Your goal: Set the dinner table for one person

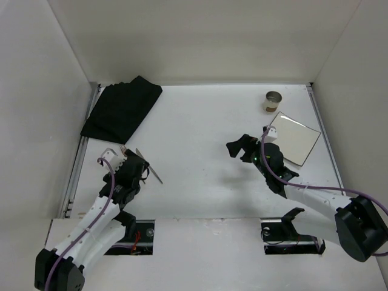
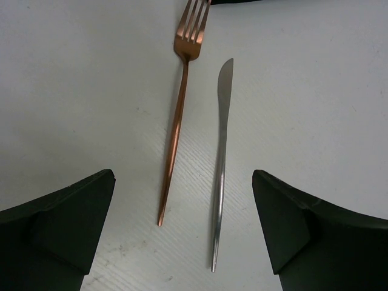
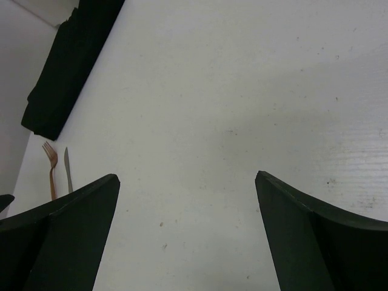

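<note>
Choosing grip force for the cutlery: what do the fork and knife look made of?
The fork looks like metal with a copper-coloured satin finish, going by its rosy sheen. The knife looks like brushed steel: grey, with a soft highlight along the handle. Plated or solid, I cannot tell.

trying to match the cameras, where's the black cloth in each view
top external: black cloth at far left, against the side wall
left wrist: only a dark sliver at the top edge
right wrist: top left corner
shared landmark: copper fork, in both wrist views, tines toward the cloth

Copper fork [image 2: 177, 115], silver knife [image 2: 222, 151], black placemat [image 1: 121, 109]
</note>
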Robot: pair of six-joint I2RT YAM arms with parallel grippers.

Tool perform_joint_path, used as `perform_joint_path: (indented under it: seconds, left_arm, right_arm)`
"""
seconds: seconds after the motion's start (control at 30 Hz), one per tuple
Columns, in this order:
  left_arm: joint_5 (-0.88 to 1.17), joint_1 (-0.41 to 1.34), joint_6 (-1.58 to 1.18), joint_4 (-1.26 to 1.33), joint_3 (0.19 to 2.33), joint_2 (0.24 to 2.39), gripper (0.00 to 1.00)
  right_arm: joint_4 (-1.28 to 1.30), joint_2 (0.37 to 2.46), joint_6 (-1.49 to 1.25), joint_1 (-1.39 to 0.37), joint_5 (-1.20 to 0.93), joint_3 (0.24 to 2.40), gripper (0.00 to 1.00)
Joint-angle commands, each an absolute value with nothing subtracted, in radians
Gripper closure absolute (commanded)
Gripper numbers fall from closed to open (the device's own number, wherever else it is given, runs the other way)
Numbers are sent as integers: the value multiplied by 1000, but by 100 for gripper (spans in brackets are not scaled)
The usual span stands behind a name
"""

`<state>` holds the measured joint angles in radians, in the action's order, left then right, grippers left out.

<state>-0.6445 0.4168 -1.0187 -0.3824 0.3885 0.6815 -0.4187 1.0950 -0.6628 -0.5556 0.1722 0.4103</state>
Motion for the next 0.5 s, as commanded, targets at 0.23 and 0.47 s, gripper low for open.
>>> perform_joint_path:
  seconds: [0.23,0.47]
  left_arm:
    - [-644,374,-928,-223,416,759,0]
    - [-643,328,-853,-62,414,808,0]
  right_arm:
    - [-476,1105,-658,-562,182,423,0]
    - [-479,1101,-658,-568,172,425,0]
